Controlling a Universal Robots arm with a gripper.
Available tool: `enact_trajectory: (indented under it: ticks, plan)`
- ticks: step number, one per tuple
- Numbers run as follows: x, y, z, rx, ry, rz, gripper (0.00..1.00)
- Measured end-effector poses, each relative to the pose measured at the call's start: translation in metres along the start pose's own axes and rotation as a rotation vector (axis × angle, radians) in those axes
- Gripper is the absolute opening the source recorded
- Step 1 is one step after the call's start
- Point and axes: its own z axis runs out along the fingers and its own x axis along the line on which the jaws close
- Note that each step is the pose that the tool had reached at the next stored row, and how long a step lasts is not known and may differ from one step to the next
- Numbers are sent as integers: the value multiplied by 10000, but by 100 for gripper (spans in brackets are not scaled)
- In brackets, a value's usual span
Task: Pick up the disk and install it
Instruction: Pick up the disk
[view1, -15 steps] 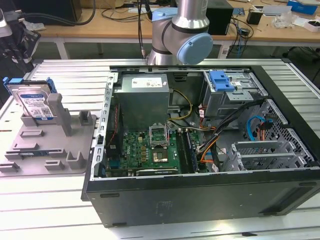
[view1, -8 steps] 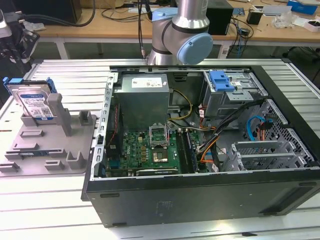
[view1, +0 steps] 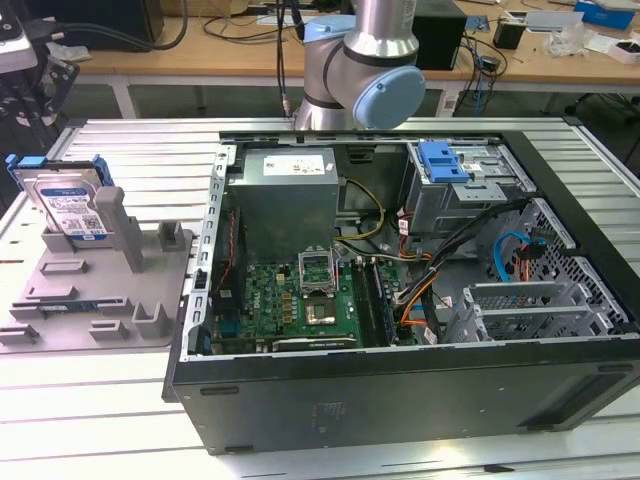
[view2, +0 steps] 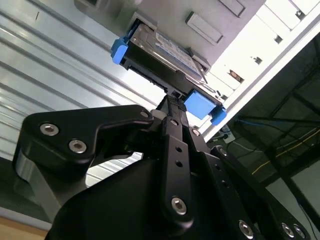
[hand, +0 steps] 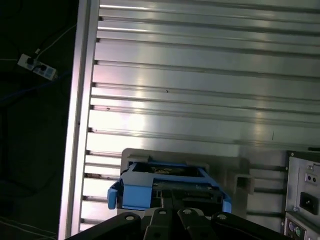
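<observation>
Currently, the flat silver hard disk with a white-and-blue label and a bright blue carrier rail (view1: 72, 205) is seen standing on edge in the grey plastic fixture with upright posts (view1: 120, 290). It is slightly tilted, with its label turned toward the exterior camera. A tall grey post (view1: 112, 218) is set just in front of its edge on the exterior view's right. The fixture is laid on the ribbed aluminium table (view1: 90, 420), just beside the open black computer case (view1: 400, 390), on the exterior view's left of it.

Inside the case, a green motherboard (view1: 300, 290) is exposed, and a blue plastic bracket (view1: 445, 160) is fixed atop the metal drive cage. The silver-and-blue robot arm (view1: 365, 60) is seen behind the case.

In both wrist views the disk (view2: 165, 47) (hand: 160, 172) is shown in the fixture beyond the black gripper (view2: 172, 107). The gripper is closed, with nothing in it. Nothing is seen touching the disk in the exterior view, so it is not held.
</observation>
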Motion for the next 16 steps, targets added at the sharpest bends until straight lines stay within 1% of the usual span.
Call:
enact_trajectory:
  ticks: [3, 6, 8, 11, 13, 14, 16]
  plan:
    - [22, 2, 0, 14, 4, -226, 11]
    - [59, 6, 0, 29, 12, -450, 11]
    - [86, 8, 1, 32, 14, -608, 24]
    - [94, 9, -6, 36, 19, -747, 42]
    - [95, 9, -7, 38, 18, -862, 42]
    - [95, 9, -8, 39, 20, -917, 48]
    - [95, 9, -10, 45, 28, -1135, 48]
